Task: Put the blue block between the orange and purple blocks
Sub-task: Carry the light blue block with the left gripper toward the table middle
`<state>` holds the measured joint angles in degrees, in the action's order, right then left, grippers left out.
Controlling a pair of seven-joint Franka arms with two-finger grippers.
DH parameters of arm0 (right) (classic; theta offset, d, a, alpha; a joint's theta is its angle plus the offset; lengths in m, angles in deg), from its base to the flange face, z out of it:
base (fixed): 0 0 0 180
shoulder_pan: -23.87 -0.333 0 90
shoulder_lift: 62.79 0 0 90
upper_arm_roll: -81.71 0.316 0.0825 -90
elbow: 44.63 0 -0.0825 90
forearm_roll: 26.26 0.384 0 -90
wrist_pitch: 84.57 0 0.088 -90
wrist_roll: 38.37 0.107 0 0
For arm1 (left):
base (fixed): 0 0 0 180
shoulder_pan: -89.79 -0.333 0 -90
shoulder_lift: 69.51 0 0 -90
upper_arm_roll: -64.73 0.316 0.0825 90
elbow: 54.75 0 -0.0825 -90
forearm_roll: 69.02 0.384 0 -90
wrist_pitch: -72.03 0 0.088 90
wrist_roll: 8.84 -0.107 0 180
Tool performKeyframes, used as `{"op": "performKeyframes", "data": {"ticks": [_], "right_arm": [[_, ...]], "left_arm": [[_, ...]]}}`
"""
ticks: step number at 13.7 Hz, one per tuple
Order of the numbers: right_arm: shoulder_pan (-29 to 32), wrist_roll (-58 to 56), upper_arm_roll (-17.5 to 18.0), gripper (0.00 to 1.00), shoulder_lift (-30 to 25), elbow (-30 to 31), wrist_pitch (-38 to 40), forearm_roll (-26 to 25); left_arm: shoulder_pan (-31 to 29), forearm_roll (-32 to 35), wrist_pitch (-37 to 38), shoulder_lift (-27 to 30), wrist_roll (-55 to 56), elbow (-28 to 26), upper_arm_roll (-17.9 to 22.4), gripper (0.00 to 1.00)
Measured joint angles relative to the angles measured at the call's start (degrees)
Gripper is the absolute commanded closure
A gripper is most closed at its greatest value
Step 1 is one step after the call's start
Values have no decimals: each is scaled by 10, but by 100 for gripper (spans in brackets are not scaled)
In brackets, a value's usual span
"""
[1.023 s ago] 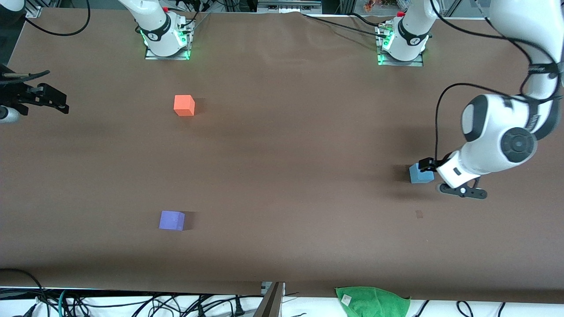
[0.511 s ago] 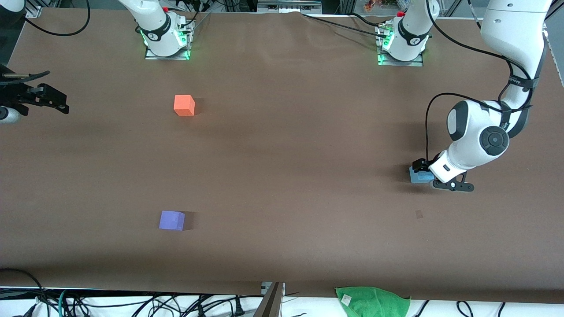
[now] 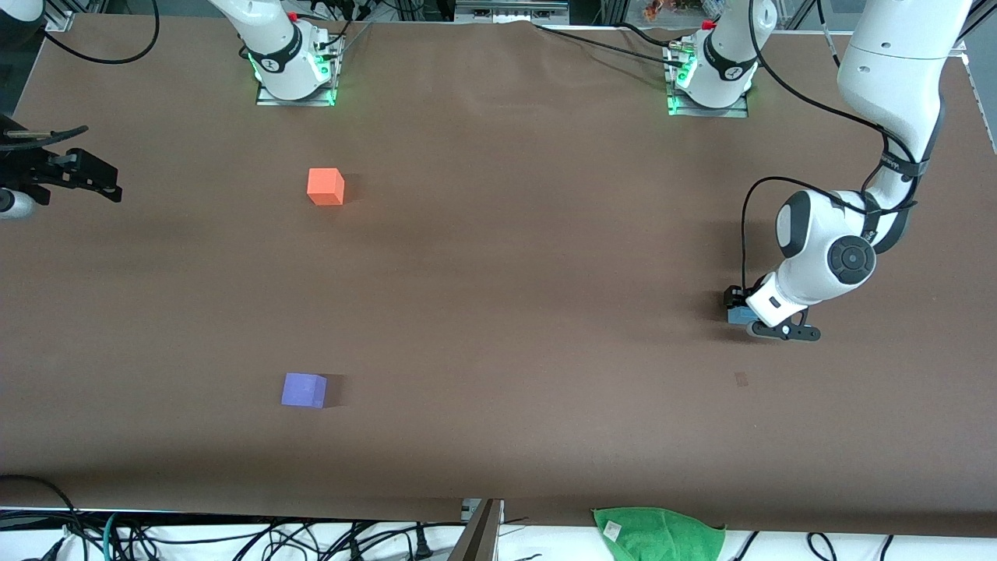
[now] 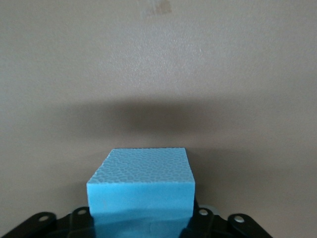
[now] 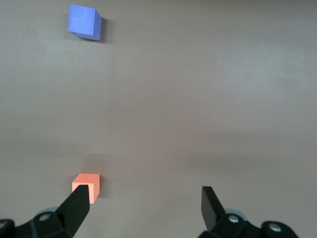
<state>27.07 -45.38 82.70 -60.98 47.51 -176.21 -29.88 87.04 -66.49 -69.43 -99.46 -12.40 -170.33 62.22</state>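
Note:
The blue block (image 3: pixel 737 315) sits on the table toward the left arm's end. My left gripper (image 3: pixel 741 310) is down around it, and the block (image 4: pixel 141 191) fills the space between the jaws, which press on its sides. The orange block (image 3: pixel 325 187) lies toward the right arm's end. The purple block (image 3: pixel 304 389) lies nearer the front camera than it, with a wide gap between them. My right gripper (image 3: pixel 97 181) waits open and empty over the right arm's end of the table. Its wrist view shows the gripper (image 5: pixel 143 201), the orange block (image 5: pixel 87 184) and the purple block (image 5: pixel 84 21).
A green cloth (image 3: pixel 658 534) lies off the table's edge nearest the front camera. A small dark mark (image 3: pixel 741 379) is on the brown table (image 3: pixel 506 273) close to the blue block. Cables hang along that same edge.
My left arm has lowered and drawn in over the blue block, so the gripper now covers most of it. The right arm and the other blocks have not moved.

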Motion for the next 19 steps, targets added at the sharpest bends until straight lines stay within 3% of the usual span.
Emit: {"op": "performKeyframes", "data": {"ticks": [3,8,11,15,17,19], "right_arm": [[0,0,0,0,0,-1,0,0],[0,0,0,0,0,-1,0,0],[0,0,0,0,0,-1,-1,0],[1,0,0,0,1,-2,-1,0],[1,0,0,0,3,-2,-1,0],[1,0,0,0,7,-2,-2,0]], "left_arm": [[0,0,10,21,5,22,-16,100],[11,0,166,61,148,114,-149,95],[88,0,186,55,223,160,-180,91],[235,0,185,-29,359,241,-179,92],[270,0,172,-86,396,271,-174,92],[298,1,110,-137,428,284,-156,92]]}}
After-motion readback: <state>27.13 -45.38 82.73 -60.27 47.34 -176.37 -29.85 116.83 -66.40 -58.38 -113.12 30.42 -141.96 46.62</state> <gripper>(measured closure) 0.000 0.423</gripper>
